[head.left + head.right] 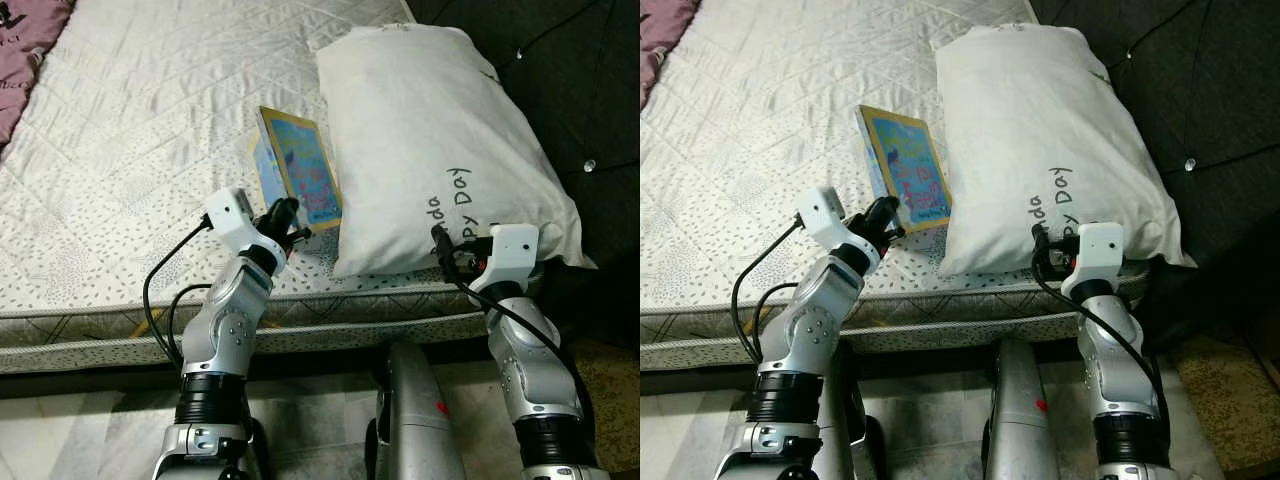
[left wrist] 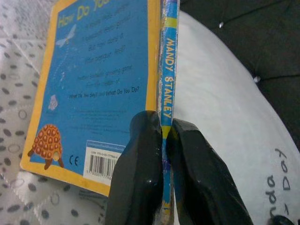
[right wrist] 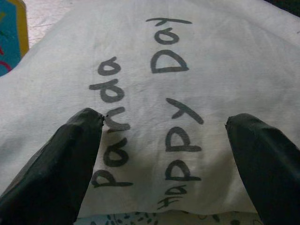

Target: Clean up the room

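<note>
My left gripper (image 2: 164, 136) is clamped on the spine of a children's book (image 1: 298, 165), one black finger (image 2: 140, 154) pressed to each side of it. The book stands on edge on the mattress (image 1: 130, 150), tilted, its colourful yellow-bordered cover toward me and its right edge almost touching the pillow. From my left wrist I read the back cover: blue with a yellow frame, a spotted tortoise in one corner, a barcode near my fingers, and "MANDY STANLEY" running down the spine (the title line is cut off, so I leave it).

My right gripper (image 3: 164, 140) sits at the near end of the white pillow, jaws spread wide, one finger (image 3: 56, 159) at each side of the hand-lettered words "Panda" and "Happy Day". The fingers lie over the fabric but I cannot tell whether they press on it. The pillow lies lengthwise along the right side of the bed, its near end resting near the mattress edge, its far side against the dark tufted headboard (image 1: 560, 80).

A purple blanket (image 1: 25, 45) bunches at the far left corner of the quilted mattress. Pale floor tiles (image 1: 90, 440) show in front of the bed.
</note>
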### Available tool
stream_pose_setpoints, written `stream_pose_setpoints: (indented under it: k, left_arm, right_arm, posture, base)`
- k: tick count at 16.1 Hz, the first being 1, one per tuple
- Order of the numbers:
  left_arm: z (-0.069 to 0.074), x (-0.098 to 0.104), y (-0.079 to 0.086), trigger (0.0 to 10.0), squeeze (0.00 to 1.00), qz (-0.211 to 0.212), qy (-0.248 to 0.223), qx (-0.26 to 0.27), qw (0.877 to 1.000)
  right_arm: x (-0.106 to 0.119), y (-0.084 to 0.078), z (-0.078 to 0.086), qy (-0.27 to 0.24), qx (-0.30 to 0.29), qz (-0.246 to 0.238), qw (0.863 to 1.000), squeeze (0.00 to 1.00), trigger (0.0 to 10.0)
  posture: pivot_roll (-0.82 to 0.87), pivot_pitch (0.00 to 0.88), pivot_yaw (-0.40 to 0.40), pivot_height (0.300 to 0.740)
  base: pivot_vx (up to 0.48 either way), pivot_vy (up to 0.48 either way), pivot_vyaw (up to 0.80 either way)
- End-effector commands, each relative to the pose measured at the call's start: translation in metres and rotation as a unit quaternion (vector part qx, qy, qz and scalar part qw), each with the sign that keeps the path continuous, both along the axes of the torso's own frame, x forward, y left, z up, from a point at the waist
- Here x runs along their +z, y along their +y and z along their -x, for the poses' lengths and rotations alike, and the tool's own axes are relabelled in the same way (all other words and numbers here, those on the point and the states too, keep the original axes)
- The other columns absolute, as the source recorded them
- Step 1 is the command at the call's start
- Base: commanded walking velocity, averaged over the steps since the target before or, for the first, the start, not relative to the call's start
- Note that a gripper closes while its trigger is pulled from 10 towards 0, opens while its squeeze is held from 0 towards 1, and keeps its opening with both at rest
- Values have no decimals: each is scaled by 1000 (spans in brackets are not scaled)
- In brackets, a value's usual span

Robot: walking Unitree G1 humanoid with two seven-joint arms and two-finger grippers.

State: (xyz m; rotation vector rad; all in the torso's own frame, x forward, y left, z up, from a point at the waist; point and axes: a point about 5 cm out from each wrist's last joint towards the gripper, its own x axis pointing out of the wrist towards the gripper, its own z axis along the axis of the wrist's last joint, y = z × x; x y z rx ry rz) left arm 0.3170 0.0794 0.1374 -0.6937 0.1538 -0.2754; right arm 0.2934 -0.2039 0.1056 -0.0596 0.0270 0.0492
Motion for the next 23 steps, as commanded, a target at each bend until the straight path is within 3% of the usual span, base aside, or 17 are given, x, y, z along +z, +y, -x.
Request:
stream_pose_setpoints:
  k: [1,6,8,9,12,13,14,17,19,22,23]
  left_arm:
    - [13,1,-28,10000,0,51,14,-33,998]
    - [12,28,-39,10000,0,72,-9,-89,993]
    - [17,22,-44,10000,0,65,20,-117,991]
    - [21,7,-42,10000,0,42,57,-131,989]
    - [25,-27,-26,10000,0,52,137,-120,982]
    - [24,-35,-18,10000,0,37,153,-113,981]
    - [24,-35,-15,10000,0,23,153,-112,982]
    - [23,-9,-18,10000,0,35,125,-134,982]
    - [26,-7,-18,10000,0,40,127,-135,982]
    - [27,-16,1,10000,0,14,132,-107,985]
    - [25,-23,18,10000,0,-15,138,-82,987]
  right_arm:
    - [4,2,-1,-6,8,3,1000,0,10000]
    - [6,6,-6,-11,12,1,1000,0,10000]
    - [7,4,-7,-12,10,2,1000,0,10000]
    - [6,2,-6,-12,8,4,1000,0,10000]
    - [7,0,-6,-13,6,7,1000,0,10000]
    - [8,0,-6,-13,6,8,1000,0,10000]
    - [8,-1,-6,-13,6,9,1000,0,10000]
    - [6,-2,-6,-9,7,12,1000,0,10000]
    - [7,1,-7,-10,10,11,1000,0,10000]
    - [5,-1,-7,-7,10,12,1000,0,10000]
    - [4,-1,-6,-5,9,14,1000,0,10000]
  posture:
    - [-121,124,10,538]
    - [-115,104,13,538]
    - [-116,103,15,538]
    - [-117,103,15,538]
    - [-122,106,13,538]
    - [-125,108,12,538]
    - [-126,109,9,538]
    - [-116,108,2,538]
    - [-112,110,0,538]
    - [-108,113,-3,538]
    - [-107,113,-8,538]
  base:
    - [0,0,0]
    - [0,0,0]
    - [0,0,0]
    - [0,0,0]
    - [0,0,0]
    - [0,0,0]
    - [0,0,0]
    - [0,0,0]
    - [0,0,0]
    - [0,0,0]
    - [0,0,0]
